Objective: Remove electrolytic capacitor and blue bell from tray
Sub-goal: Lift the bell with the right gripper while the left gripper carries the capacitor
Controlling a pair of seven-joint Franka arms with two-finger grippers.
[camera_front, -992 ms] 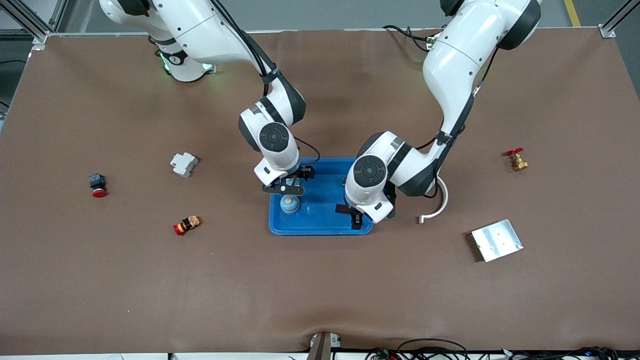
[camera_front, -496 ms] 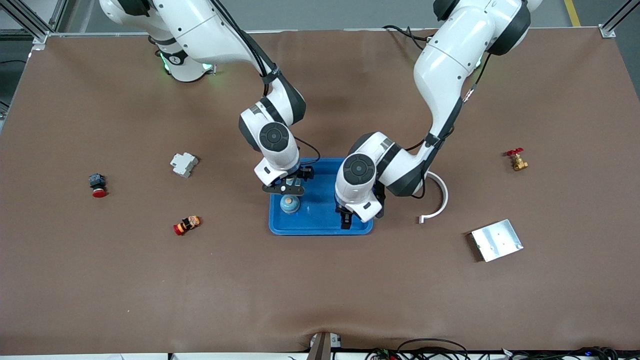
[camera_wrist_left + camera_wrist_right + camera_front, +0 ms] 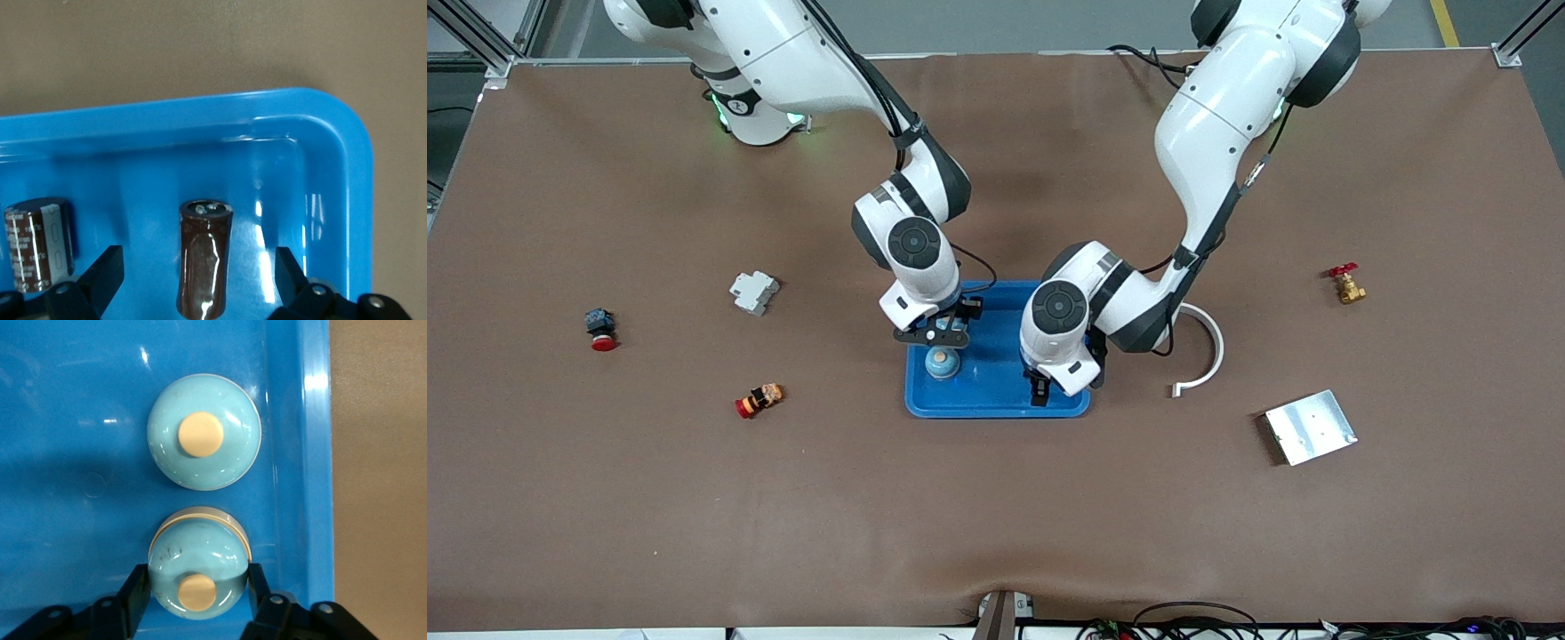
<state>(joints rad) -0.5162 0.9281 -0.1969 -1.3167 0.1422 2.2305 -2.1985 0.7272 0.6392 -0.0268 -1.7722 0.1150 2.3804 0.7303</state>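
A blue tray [image 3: 996, 402] sits in the middle of the brown surface [image 3: 996, 516], and both arms reach down into it. The right gripper [image 3: 198, 600] is at the tray's end toward the right arm, its fingers [image 3: 135, 593] closed against the sides of a pale blue bell [image 3: 199, 568] with a cream button on top; whether that bell rests on the tray floor or is lifted just off it is hard to say. A second bell [image 3: 203, 432] of the same kind stands on the tray floor just beside the gripped one, apart from it. In the front view only one bell [image 3: 942, 363] shows clearly below the right gripper [image 3: 935, 339]. The left gripper [image 3: 193, 293] hangs over the tray's end toward the left arm, its fingers [image 3: 103, 275] spread wide on either side of a brown capacitor [image 3: 203, 263] that lies on its side on the tray floor, with clear gaps to both fingers. Another capacitor [image 3: 39, 243], with a grey stripe, lies on its side in the tray near the first. In the front view the left gripper [image 3: 1039, 388] is near the tray's edge closest to the camera.
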